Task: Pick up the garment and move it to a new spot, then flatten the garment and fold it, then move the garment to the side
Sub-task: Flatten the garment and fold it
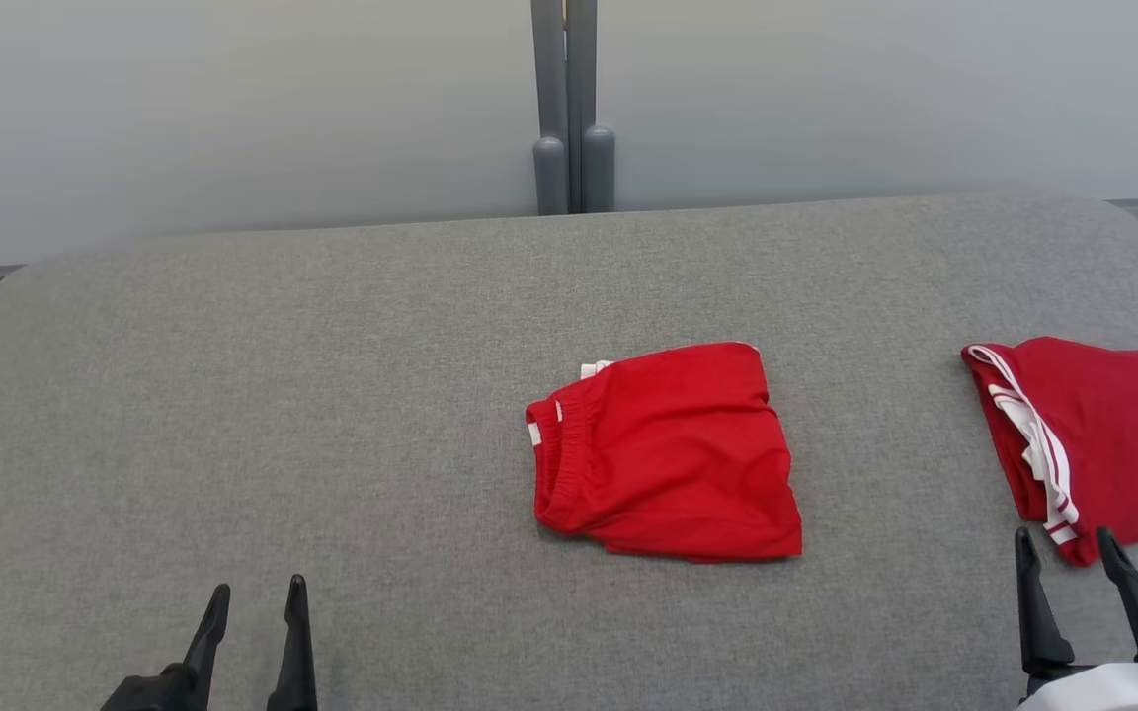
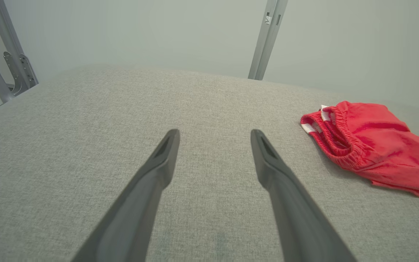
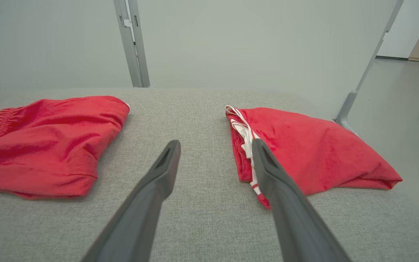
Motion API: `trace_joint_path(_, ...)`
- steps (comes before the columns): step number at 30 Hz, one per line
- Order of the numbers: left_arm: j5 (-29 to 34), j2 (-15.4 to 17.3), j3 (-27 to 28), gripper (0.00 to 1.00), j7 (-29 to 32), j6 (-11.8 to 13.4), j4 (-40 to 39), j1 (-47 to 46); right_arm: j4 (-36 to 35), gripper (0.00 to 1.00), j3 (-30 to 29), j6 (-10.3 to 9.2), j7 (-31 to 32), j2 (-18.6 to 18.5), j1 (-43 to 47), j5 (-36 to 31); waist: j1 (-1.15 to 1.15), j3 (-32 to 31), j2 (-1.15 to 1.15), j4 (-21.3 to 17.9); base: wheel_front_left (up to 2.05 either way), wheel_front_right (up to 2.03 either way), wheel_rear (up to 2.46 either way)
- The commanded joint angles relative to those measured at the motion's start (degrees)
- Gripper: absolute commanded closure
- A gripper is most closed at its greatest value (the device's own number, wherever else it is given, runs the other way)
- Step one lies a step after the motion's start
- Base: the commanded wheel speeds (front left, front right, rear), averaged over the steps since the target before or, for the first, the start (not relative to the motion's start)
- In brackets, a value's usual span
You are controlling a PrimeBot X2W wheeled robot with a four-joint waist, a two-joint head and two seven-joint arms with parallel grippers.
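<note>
Head view: folded red shorts (image 1: 666, 452) with an elastic waistband lie at the middle of the grey fabric-covered table (image 1: 283, 395). A folded, white-striped red garment (image 1: 1093, 439) lies at the table's right edge. The left gripper (image 1: 255, 592) and right gripper (image 1: 1066, 538) stand open, holding nothing.

Left wrist view: the left gripper (image 2: 215, 134) hangs spread over bare fabric, the red shorts (image 2: 373, 145) well apart to its right.

Right wrist view: the right gripper (image 3: 216, 143) gapes between the red shorts (image 3: 46, 145) and the striped red garment (image 3: 311, 149), one finger crossing the latter's striped edge; contact unclear.
</note>
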Motion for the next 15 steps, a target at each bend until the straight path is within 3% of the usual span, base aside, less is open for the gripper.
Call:
trace_joint_path(1, 0.2, 0.2, 0.2, 0.0, -0.1, -0.2, 0.1, 0.7, 0.2, 0.0, 0.4, -0.1, -0.1, -0.1, 0.4, -0.1, 0.0, 0.0, 0.0, 0.2, 0.0, 0.0, 0.0)
trace_joint_path(15, -0.3, -0.2, 0.2, 0.0, -0.1, -0.2, -0.3, -0.1, 0.1, 0.0, 2.1, -0.1, -0.1, -0.7, -1.0, 0.5, 0.0, 0.0, 0.0, 1.4, 0.0, 0.0, 0.0)
